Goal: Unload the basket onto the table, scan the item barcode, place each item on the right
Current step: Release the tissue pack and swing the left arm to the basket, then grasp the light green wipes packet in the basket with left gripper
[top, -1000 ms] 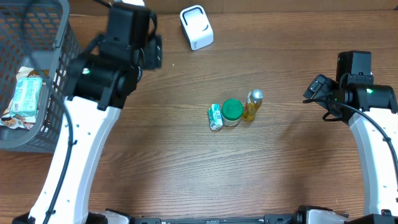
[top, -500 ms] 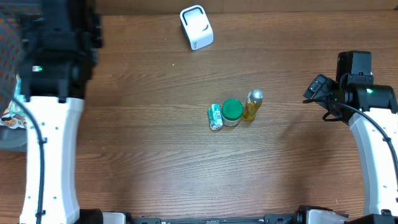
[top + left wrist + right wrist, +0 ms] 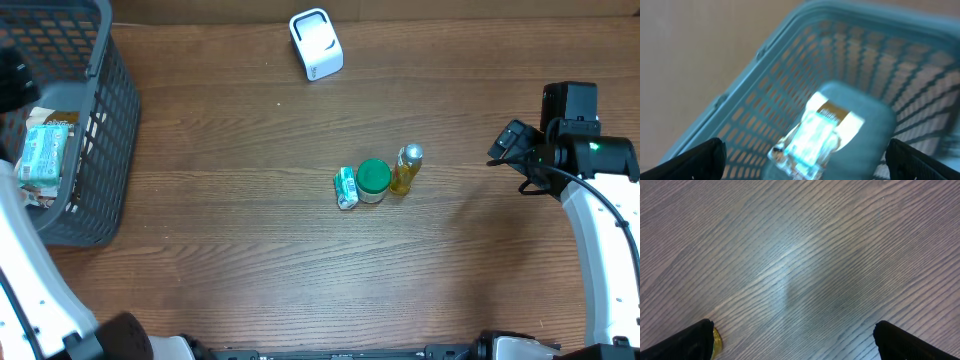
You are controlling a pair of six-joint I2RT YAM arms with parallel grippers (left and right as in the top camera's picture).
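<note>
One gripper (image 3: pixel 807 159), left, now over basket (image 3: pixel 790 65)

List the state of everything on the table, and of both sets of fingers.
Grey plastic mesh basket, upright, holding packets.
White boxy scanner, on table, unheld.
Green-lidded round jar, upright, lid on.
Yellow bottle, upright, capped.
Small green-and-white packet, lying beside jar.
Left fingers, open, empty, over basket.
Right fingers, open, empty.
</note>
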